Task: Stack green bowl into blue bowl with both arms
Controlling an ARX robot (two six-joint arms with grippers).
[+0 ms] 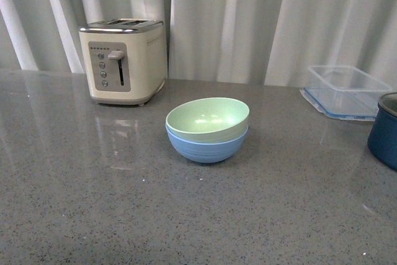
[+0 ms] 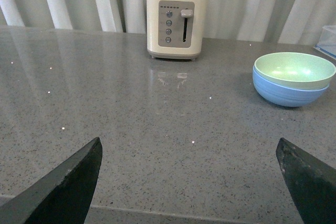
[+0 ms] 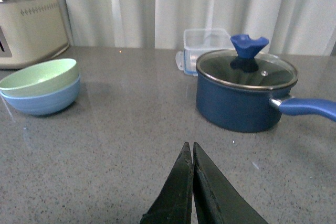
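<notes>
Two bowls (image 1: 208, 130), one toaster (image 1: 123, 61), one pot (image 3: 245, 93), one container (image 1: 346, 91).

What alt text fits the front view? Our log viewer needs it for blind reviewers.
A green bowl sits nested inside a blue bowl on a grey speckled counter. Behind stand a cream toaster, a clear plastic container, a dark blue pot and pale curtains; no arms show.

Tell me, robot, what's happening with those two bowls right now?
Left gripper open, empty. Right gripper shut, empty. Green bowl nested in blue bowl. Toaster, navy pot and clear container stand apart.
</notes>
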